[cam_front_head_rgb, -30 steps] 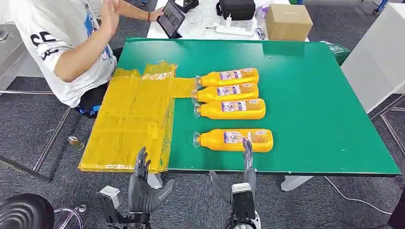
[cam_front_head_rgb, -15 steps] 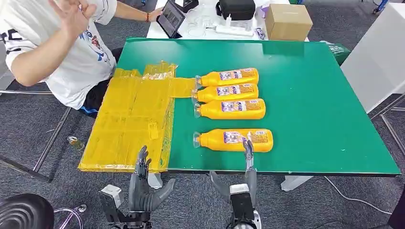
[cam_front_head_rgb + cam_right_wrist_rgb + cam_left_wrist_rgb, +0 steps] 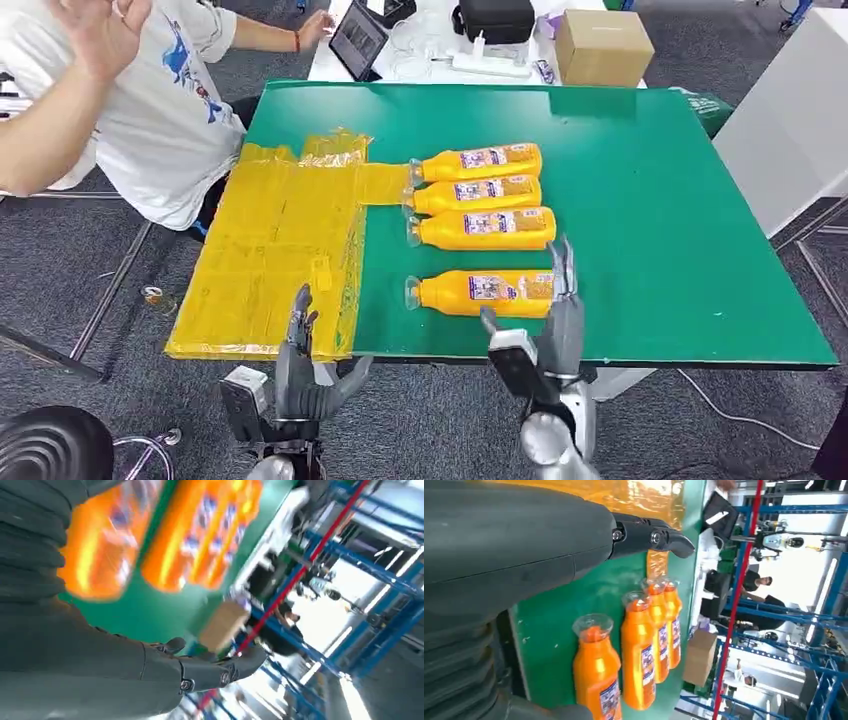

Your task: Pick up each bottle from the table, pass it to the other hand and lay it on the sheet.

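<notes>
Four orange bottles on the green tabletop (image 3: 650, 200), all lying on their sides with caps toward the yellow sheet (image 3: 275, 250). Nearest bottle (image 3: 480, 293) set apart from the row of three (image 3: 478, 195) beyond it.

Right hand (image 3: 555, 325) raised over the near edge of the tabletop, fingers (image 3: 563, 270) straight and held close together, pointing away from the robot. Fingertips over the base end of the nearest bottle, crossing just past its far side; thumb (image 3: 490, 322) just short of the bottle's near side. Bottle not gripped; contact cannot be told. Blurred orange bottle close beside the palm in the right wrist view (image 3: 105, 540).

Left hand (image 3: 305, 365) raised at the near tabletop edge, holding nothing, fingers (image 3: 299, 315) upright and slightly parted, thumb out to the side. Fingertips raised clear of the near corner of the sheet, well apart from the nearest bottle's cap.

Person in a white shirt (image 3: 150, 100) beyond the sheet's far side, one hand raised.
</notes>
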Controlling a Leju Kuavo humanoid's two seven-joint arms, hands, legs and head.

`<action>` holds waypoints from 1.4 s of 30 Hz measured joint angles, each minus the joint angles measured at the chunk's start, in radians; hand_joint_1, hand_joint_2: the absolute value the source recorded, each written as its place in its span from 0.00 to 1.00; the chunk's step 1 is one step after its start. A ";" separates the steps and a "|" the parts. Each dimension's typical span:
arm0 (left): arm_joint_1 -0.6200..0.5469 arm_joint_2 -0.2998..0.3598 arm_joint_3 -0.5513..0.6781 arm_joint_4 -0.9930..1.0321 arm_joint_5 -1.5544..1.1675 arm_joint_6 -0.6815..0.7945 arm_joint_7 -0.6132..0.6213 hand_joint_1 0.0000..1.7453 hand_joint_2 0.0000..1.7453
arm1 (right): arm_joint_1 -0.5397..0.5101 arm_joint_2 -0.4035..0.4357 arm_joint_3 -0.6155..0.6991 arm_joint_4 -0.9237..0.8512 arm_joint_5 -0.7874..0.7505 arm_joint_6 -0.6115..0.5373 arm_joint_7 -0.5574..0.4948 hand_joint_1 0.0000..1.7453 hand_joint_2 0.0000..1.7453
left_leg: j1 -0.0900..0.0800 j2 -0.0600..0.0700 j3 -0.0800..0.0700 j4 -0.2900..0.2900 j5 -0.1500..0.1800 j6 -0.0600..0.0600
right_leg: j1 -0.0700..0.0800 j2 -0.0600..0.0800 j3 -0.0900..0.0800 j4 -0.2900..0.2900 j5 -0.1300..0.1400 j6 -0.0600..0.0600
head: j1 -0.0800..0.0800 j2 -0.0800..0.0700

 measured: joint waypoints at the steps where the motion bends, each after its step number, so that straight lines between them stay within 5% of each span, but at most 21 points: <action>1: -0.007 -0.001 0.001 0.006 -0.007 -0.003 0.000 0.00 1.00 | -0.036 -0.019 -0.010 0.015 0.039 0.028 0.043 0.00 1.00 | 0.000 0.000 0.000 0.000 0.000 0.000 | 0.000 0.000 0.000 0.000 0.001 -0.001 | -0.001 0.000; 5: -0.030 -0.008 0.012 0.029 -0.010 -0.039 0.014 0.00 1.00 | -0.197 -0.108 -0.032 0.135 0.137 0.186 0.198 0.00 1.00 | 0.000 0.000 0.000 0.000 0.001 0.000 | 0.000 0.000 0.000 0.000 0.002 -0.001 | -0.001 0.000; 18: -0.052 -0.019 0.044 0.072 -0.020 -0.074 0.022 0.00 1.00 | -0.416 -0.182 -0.004 0.404 0.141 0.417 0.268 0.00 1.00 | 0.000 0.000 -0.001 0.001 0.001 0.001 | 0.000 0.000 -0.001 0.000 0.002 -0.001 | -0.001 0.000; 35: -0.085 -0.024 0.067 0.132 -0.050 -0.096 -0.001 0.00 1.00 | -0.462 -0.210 0.143 0.468 -0.122 0.707 0.052 0.00 1.00 | 0.000 0.000 -0.001 0.001 0.001 0.001 | 0.000 0.000 -0.001 0.000 0.002 -0.001 | -0.001 0.000; 42: -0.102 -0.026 0.069 0.172 -0.037 -0.112 -0.012 0.00 1.00 | -0.468 -0.248 0.218 0.444 -0.148 0.788 0.041 0.00 1.00 | 0.000 0.000 -0.001 0.001 0.001 0.001 | 0.000 0.000 -0.001 0.000 0.002 -0.001 | -0.001 0.000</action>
